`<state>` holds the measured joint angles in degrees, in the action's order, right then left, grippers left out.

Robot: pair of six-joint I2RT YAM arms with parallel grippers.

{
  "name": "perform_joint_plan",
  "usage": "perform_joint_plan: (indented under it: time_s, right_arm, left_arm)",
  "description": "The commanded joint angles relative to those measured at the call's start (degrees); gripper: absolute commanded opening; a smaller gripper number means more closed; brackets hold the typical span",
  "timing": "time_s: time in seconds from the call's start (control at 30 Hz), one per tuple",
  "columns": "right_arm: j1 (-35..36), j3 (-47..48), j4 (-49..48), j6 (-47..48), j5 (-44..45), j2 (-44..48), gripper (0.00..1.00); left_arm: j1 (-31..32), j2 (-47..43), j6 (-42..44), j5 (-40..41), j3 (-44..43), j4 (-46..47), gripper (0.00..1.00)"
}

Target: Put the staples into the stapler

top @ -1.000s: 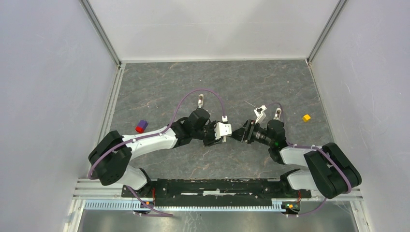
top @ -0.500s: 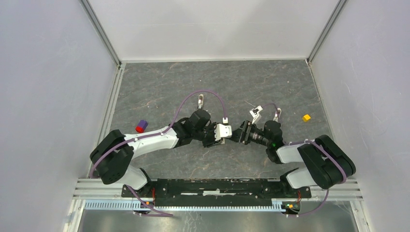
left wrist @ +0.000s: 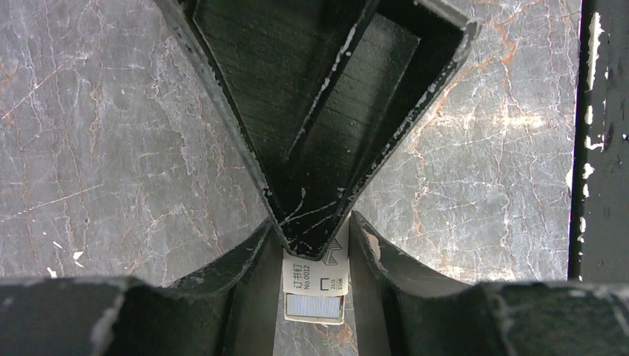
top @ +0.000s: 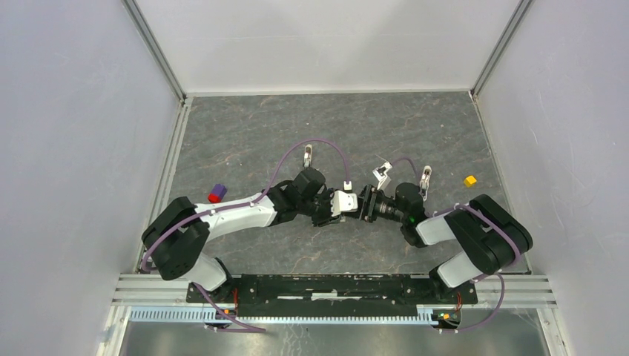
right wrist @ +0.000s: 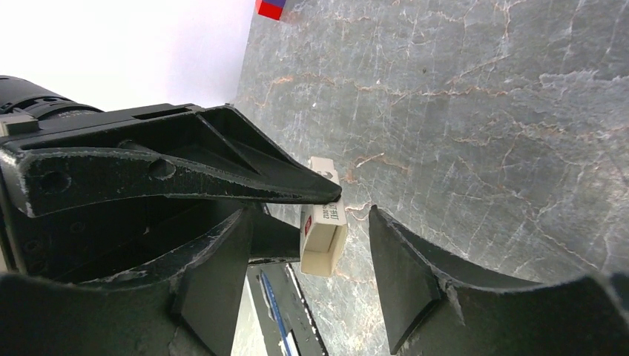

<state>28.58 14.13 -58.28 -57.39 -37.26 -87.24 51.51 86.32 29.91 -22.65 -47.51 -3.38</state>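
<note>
The staples are in a tiny white box [left wrist: 315, 278] with red-and-dark print, and a grey strip [left wrist: 315, 305] shows at its open end. My left gripper [left wrist: 312, 224] is shut on the box and holds it above the table; the two show together in the top view [top: 342, 202]. My right gripper [right wrist: 308, 215] is open, with one finger [right wrist: 415, 274] on each side of the box [right wrist: 323, 231] and a gap to each. In the top view it [top: 364, 205] meets the left gripper tip to tip. The stapler is out of view.
A purple-and-red block [top: 216, 194] stands at the left of the grey stone table. A small yellow cube [top: 469, 180] lies at the right. White walls close in three sides. The black mounting rail [top: 341, 288] runs along the near edge.
My right gripper has moved left towards the left gripper, and its open fingers now reach around the box. The left gripper has hardly moved, still holding the box.
</note>
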Motion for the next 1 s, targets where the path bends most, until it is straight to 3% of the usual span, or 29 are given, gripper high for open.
perform_joint_plan:
  time_s: [0.0,0.73,0.97]
  right_arm:
    - [0.8,2.03,-3.07,-0.71,0.69,-1.21,0.64]
    - [2.02,1.42,-2.49,-1.41,4.41,-1.16,0.42]
    - [2.53,1.18,-3.16,-1.86,3.96,-1.48,0.4]
  left_arm:
    - [0.28,-0.01,2.72,-0.88,-2.29,0.52,0.42]
    - [0.61,-1.83,2.44,0.84,-1.72,0.49,0.42]
    - [0.69,-1.8,2.13,1.25,-2.0,0.91,0.42]
